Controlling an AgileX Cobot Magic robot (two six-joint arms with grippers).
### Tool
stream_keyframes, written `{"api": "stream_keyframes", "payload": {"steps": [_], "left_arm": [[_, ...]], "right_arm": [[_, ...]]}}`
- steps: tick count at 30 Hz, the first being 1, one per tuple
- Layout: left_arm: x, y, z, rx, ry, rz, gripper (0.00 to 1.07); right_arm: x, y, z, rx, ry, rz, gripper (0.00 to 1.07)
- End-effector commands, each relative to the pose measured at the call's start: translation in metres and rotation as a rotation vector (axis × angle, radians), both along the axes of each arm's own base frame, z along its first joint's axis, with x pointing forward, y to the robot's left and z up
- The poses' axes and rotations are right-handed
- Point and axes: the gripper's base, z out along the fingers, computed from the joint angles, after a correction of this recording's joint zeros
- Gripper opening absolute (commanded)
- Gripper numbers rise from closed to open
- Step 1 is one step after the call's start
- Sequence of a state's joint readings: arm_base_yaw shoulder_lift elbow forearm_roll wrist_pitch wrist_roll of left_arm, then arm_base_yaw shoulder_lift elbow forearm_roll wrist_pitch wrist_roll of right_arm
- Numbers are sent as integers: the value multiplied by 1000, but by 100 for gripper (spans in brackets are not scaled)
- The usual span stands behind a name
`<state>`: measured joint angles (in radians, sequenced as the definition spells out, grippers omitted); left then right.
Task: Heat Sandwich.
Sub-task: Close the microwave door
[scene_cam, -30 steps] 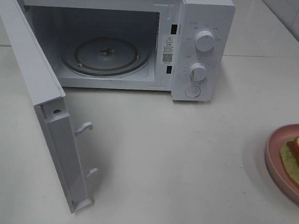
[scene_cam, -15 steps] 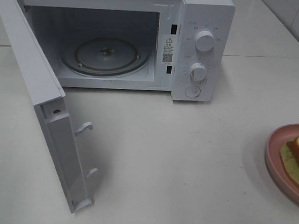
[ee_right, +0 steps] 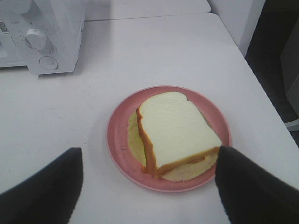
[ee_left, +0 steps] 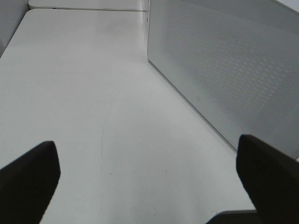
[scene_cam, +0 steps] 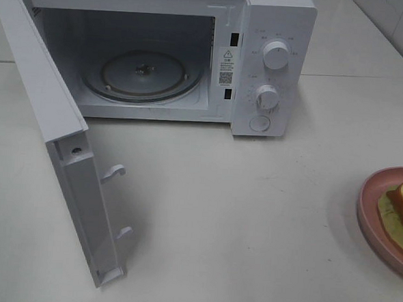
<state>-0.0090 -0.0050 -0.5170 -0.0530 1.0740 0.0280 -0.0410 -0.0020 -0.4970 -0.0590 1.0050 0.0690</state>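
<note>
Black jaws of the right gripper (ee_right: 148, 186) stand wide apart above the sandwich (ee_right: 177, 133), gripping nothing; it lies on a pink plate (ee_right: 119, 140). Left gripper (ee_left: 149, 182) jaws are open too, over bare white surface (ee_left: 84, 93) beside the microwave door (ee_left: 229, 70).

You see the sandwich (ee_right: 175, 133) lying on the pink plate (ee_right: 117, 140) on the white table (ee_right: 154, 51), your right gripper (ee_right: 148, 186) spread wide above it, empty; the microwave (ee_right: 51, 35) stands well apart.

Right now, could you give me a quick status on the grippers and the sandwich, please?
Left gripper open, empty. Right gripper open above the sandwich on its pink plate. Microwave door open, nothing in the way.
</note>
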Motion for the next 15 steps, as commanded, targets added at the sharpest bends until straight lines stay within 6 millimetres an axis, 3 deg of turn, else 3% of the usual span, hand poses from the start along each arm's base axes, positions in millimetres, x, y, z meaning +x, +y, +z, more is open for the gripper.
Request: {"api": "stream_keyframes", "payload": {"steps": [1,11,15], "left_arm": [[-1,-1,0,-11,-9,5,97],[0,0,10,-11,-33,6,97],[11,0,15,-4,-14,9,97]], "right_arm": [[-4,0,0,-17,-33,2,76],[-4,0,0,-17,-33,2,76],[-4,0,0,-17,-33,2,76]]}}
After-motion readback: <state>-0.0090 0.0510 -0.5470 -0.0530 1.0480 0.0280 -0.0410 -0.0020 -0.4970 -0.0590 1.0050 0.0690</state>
